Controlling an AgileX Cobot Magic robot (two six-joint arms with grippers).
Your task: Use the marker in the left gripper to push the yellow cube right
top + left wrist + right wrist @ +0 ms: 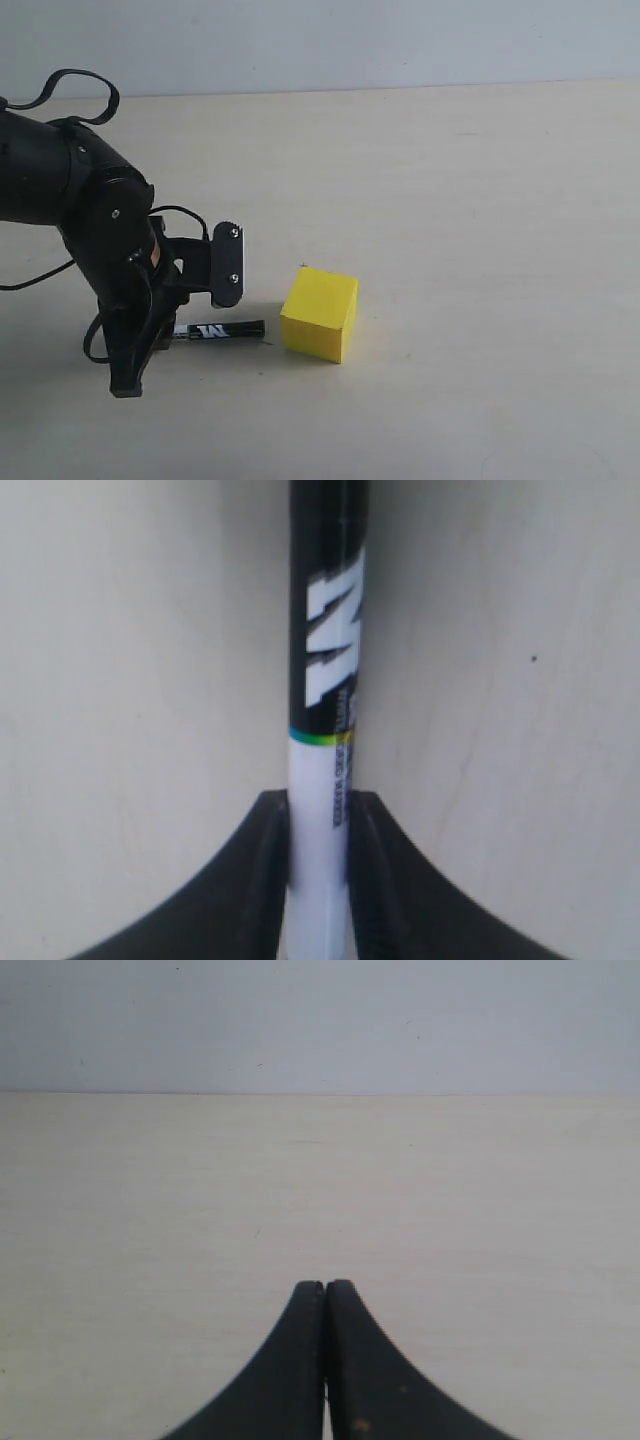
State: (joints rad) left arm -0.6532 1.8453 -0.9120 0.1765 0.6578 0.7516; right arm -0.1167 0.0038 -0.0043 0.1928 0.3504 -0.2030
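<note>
Marker [222, 329] lies level, low at the table [480, 200], white end pinched in the left gripper [160, 336]. Its black tip points right, just beside the yellow cube [320, 312], which we log mid-table. Right gripper [325, 1292]: fingers pressed together.

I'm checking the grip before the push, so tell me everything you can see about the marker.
The marker is slim, with a white barrel, a thin rainbow ring, and a black section bearing white lettering. The left gripper is shut on the barrel, one finger on either side. The marker lies level, low over the table, black end pointing at the yellow cube, with a small gap between them. Whether it touches the table is unclear.
</note>
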